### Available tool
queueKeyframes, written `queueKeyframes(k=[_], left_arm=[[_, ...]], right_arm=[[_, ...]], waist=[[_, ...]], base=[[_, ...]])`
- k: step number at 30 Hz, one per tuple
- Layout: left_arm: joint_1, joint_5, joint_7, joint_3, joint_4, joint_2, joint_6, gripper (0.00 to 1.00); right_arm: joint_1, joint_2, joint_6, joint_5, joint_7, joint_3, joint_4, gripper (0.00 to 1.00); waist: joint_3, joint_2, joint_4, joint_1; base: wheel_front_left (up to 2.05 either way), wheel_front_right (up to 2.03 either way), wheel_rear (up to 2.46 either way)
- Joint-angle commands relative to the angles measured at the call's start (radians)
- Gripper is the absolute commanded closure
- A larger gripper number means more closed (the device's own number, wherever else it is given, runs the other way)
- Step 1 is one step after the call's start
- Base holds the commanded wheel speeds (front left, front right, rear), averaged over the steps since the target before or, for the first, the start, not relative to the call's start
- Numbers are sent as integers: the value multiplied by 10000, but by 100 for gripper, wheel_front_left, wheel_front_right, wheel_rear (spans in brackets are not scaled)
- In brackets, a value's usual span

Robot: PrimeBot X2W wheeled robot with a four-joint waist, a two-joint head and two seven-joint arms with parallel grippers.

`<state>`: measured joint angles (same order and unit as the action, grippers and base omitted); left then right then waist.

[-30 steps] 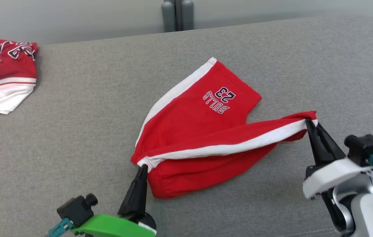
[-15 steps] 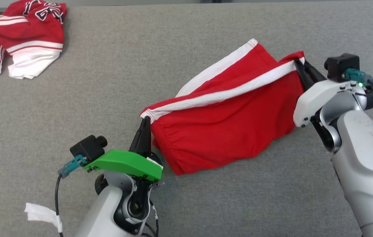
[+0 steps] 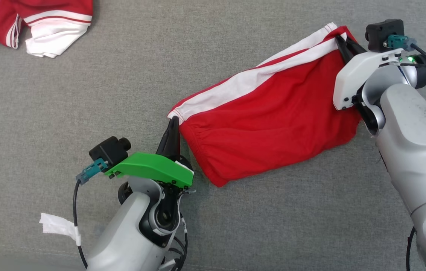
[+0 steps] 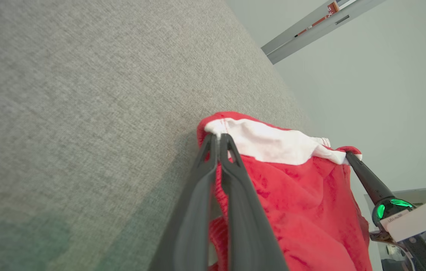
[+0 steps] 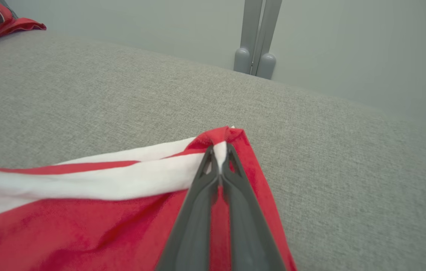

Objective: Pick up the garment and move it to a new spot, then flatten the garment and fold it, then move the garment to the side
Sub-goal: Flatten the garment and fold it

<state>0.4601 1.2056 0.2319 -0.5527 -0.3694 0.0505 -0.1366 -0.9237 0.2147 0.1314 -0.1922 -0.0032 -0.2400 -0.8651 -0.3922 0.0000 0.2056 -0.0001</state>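
**Left gripper and right gripper each pinch one end of the shorts' striped edge**

Left gripper (image 3: 174, 122), under a bright green plastic wrist cover (image 3: 149, 174), sits in the lower centre-left of the head view. Its two dark fingers are pressed together on the near corner of the red cotton shorts with a white side stripe (image 3: 273, 124). In the left wrist view the same fingers (image 4: 218, 137) close on the stitched white corner, and the red cloth (image 4: 303, 210) falls away to the lower right of the frame. A white paper tag (image 3: 53, 225) is wrapped around the cable at the lower left of the head view.

The shorts span the centre of the head view over the grey woven fabric surface (image 3: 85, 98). Their white stripe runs taut from the centre up to the upper right. The red body sags below that line; whether it rests on the surface I cannot tell.

Right gripper (image 3: 340, 40), in the upper right of the head view, holds the far end of the stripe. In the right wrist view its fingers (image 5: 220, 152) are clamped on a bunched red-and-white corner at mid-frame.

Farther off, a crumpled red and white jersey (image 3: 43, 19) lies in the upper left corner of the head view, well apart from the shorts. Two grey rounded posts (image 5: 258, 56) stand beyond the surface's far edge at the top centre of the right wrist view.
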Motion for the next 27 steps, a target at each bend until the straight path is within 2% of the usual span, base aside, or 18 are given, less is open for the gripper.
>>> queueKeyframes(k=[1,2,3,4,5,6,11,18,23,27], left_arm=[[220,134,92,-78,-77,7,24,100],[259,175,118,-124,-102,6,14,100],[310,197,158,-163,-120,6,5,100],[336,164,190,-168,-119,7,3,87],[345,67,230,-166,-108,7,-13,51],[333,-21,257,-148,-84,7,-15,0],[-16,-891,327,135,195,187,-9,0],[-1016,-2902,336,1392,1470,533,16,0],[-1796,-4330,325,1994,2195,600,174,0],[-2165,-5141,325,2275,2467,630,274,0]], right_arm=[[-242,-5,-14,-95,-132,-83,-202,93],[-347,-6,-14,-113,-216,-126,-338,74],[-459,1,-14,-99,-323,-185,-499,31],[-538,2,-14,-79,-423,-227,-605,0],[-633,-21,-14,-97,-528,-264,-758,0],[-712,-45,-14,-129,-602,-295,-851,0],[-1011,104,-14,-225,-1090,-391,-1362,0],[-1132,523,-14,-535,-1290,-633,-1860,0],[-825,858,-14,-1047,-756,-1098,-2070,0],[-518,1048,-14,-1797,148,-1760,-1959,0]], waist=[[-90,0,76,1],[-100,0,75,1],[-107,0,73,1],[-105,0,69,1],[-95,0,60,1],[-89,0,46,1],[44,0,-30,1],[508,0,-80,1],[951,0,-33,1],[1161,0,52,1]], base=[[0,0,0],[0,0,0],[0,0,0],[0,0,0],[0,0,0],[0,0,0],[0,0,0],[0,0,0],[0,0,0],[0,0,0]])
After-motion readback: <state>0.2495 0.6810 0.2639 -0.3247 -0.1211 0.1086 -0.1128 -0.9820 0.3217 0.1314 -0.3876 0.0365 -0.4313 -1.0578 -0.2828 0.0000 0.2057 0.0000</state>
